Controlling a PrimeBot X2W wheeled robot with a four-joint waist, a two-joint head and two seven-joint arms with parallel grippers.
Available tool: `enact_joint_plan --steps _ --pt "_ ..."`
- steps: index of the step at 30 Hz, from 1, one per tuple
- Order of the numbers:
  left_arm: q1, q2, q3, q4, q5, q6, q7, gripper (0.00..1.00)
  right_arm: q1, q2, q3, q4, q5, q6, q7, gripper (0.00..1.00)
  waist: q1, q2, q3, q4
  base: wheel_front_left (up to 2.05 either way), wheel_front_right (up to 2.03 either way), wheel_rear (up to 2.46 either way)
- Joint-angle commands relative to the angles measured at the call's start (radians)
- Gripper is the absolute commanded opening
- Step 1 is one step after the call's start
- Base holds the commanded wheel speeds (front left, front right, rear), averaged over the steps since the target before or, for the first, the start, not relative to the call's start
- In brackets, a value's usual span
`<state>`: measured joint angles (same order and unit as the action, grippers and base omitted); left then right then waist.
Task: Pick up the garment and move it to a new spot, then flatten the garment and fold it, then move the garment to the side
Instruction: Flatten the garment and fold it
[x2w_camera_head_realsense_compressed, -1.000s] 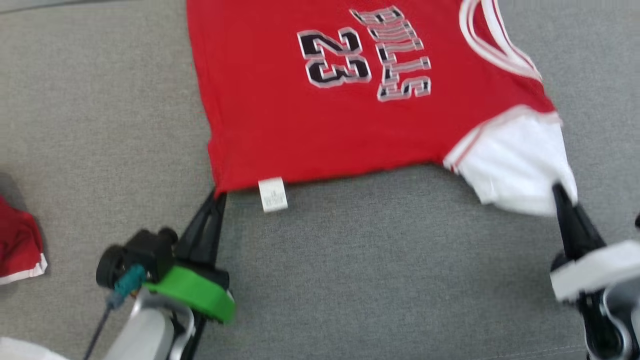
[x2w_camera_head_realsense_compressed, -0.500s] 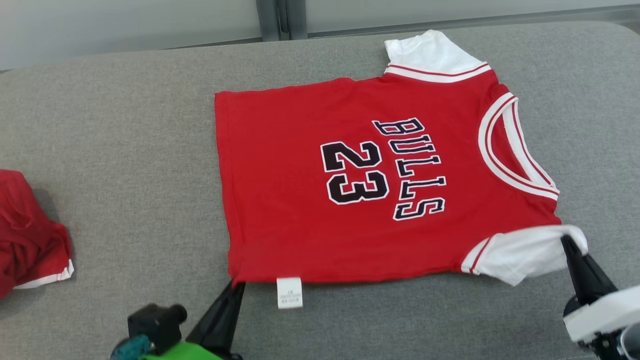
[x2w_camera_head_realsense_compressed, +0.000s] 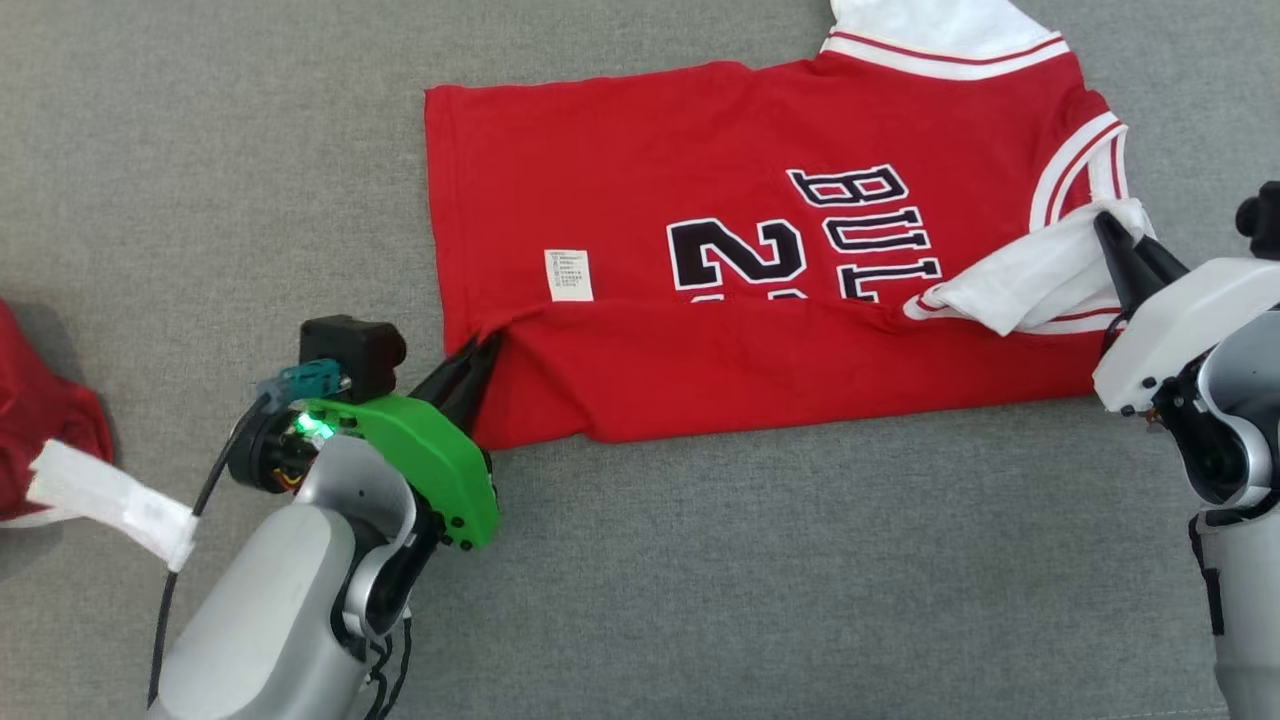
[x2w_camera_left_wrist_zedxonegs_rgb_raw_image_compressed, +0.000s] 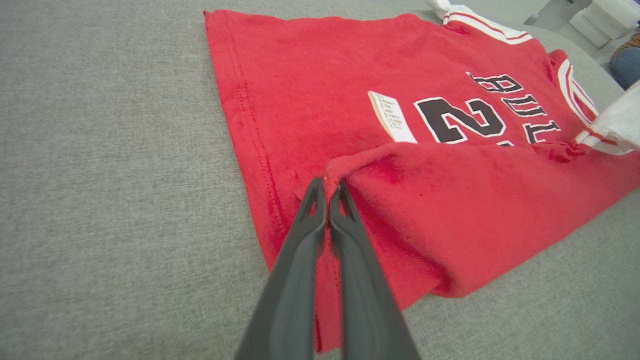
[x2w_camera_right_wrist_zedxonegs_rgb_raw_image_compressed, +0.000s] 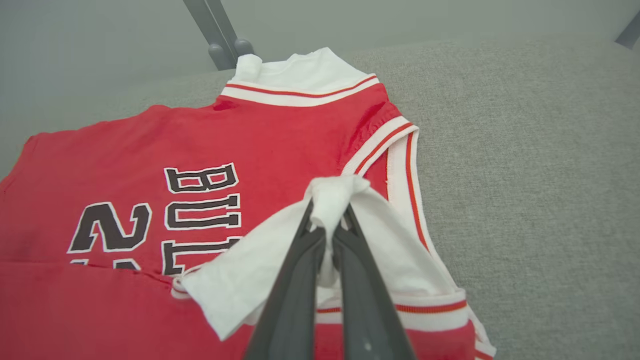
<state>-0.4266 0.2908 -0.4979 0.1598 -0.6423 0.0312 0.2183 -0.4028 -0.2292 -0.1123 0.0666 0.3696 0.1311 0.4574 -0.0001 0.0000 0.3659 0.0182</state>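
Since earlier, we've folded the near edge of the Bulls jersey (x2w_camera_head_realsense_compressed: 620, 190) over its number (x2w_camera_head_realsense_compressed: 735, 255). Left fingers (x2w_camera_left_wrist_zedxonegs_rgb_raw_image_compressed: 295, 270) pinch the hem corner (x2w_camera_left_wrist_zedxonegs_rgb_raw_image_compressed: 334, 172) tight, and right fingers (x2w_camera_right_wrist_zedxonegs_rgb_raw_image_compressed: 300, 290) are clamped on the white sleeve (x2w_camera_head_realsense_compressed: 1010, 285). Jersey lies right of the spare red garment (x2w_camera_head_realsense_compressed: 40, 420). We judge it flattened, the fold half-made, and the side move pending.

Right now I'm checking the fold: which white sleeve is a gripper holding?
The near sleeve, folded over the lettering and pinched by the right gripper. The far sleeve lies flat, untouched.

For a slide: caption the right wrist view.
Right gripper fingers pinch the white sleeve of the red Bulls jersey on grey upholstery.
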Motion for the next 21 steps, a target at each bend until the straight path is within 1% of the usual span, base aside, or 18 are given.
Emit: enact_joint_plan --steps 1,2,4,5,8,11,13,15,16,17,20,21 --pt "-0.024 0.005 -0.006 0.038 0.006 -0.012 -0.001 1.00 -0.014 0.012 0.008 0.010 -0.011 -0.001 -0.012 1.00 0.0001 0.0000 0.036 0.023 0.00 0.00 0.00" --pt "-0.037 -0.003 -0.001 0.062 0.011 -0.005 -0.018 1.00 -0.018 0.006 0.012 0.010 -0.030 -0.001 -0.029 1.00 0.0001 0.0000 0.036 0.020 0.00 0.00 0.00" --pt "-0.026 -0.009 -0.001 0.084 0.009 -0.009 -0.041 1.00 0.002 0.001 0.022 -0.002 -0.044 -0.001 -0.068 1.00 0.0001 0.0000 0.030 0.010 0.00 0.00 0.00" --pt "0.011 -0.003 0.025 0.073 -0.002 0.007 -0.082 1.00 0.046 -0.023 0.038 -0.023 -0.060 -0.001 -0.092 1.00 0.0001 0.0000 0.019 -0.002 0.00 0.00 0.00" --pt "0.094 -0.002 0.052 0.015 -0.041 0.016 -0.107 1.00 0.107 -0.055 0.020 -0.063 -0.079 -0.001 -0.104 1.00 0.0001 0.0000 0.011 -0.018 0.00 0.00 0.00" --pt "0.151 0.006 0.063 -0.041 -0.077 0.024 -0.099 1.00 0.165 -0.090 -0.008 -0.078 -0.112 -0.001 -0.092 1.00 0.0001 0.0000 0.023 -0.024 0.00 0.00 0.00" --pt "0.166 0.012 0.060 -0.047 -0.072 0.034 -0.089 1.00 0.177 -0.109 -0.011 -0.074 -0.143 -0.001 -0.086 1.00 0.0001 0.0000 0.039 -0.023 0.00 0.00 0.00" --pt "0.158 -0.004 0.063 -0.042 -0.088 0.037 -0.086 1.00 0.173 -0.105 -0.011 -0.053 -0.155 -0.001 -0.076 1.00 0.0001 0.0000 0.056 -0.021 0.00 0.00 0.00" --pt "0.144 -0.006 0.063 -0.034 -0.084 0.038 -0.083 1.00 0.165 -0.114 -0.005 -0.044 -0.172 -0.001 -0.071 1.00 0.0001 0.0000 0.067 -0.018 0.00 0.00 0.00" --pt "0.136 -0.009 0.061 -0.026 -0.085 0.037 -0.079 1.00 0.156 -0.116 0.000 -0.032 -0.177 -0.001 -0.063 1.00 0.0001 0.0000 0.075 -0.017 0.00 0.00 0.00" --pt "0.115 -0.023 0.039 0.009 -0.095 0.016 -0.056 1.00 0.137 -0.116 0.026 0.022 -0.195 -0.001 -0.022 1.00 0.0001 0.0000 0.097 -0.009 0.00 0.00 0.00" --pt "0.110 -0.028 0.034 0.018 -0.097 0.012 -0.052 0.93 0.133 -0.119 0.029 0.038 -0.196 -0.001 -0.010 1.00 0.0001 0.0000 0.100 -0.007 0.00 0.00 0.00"
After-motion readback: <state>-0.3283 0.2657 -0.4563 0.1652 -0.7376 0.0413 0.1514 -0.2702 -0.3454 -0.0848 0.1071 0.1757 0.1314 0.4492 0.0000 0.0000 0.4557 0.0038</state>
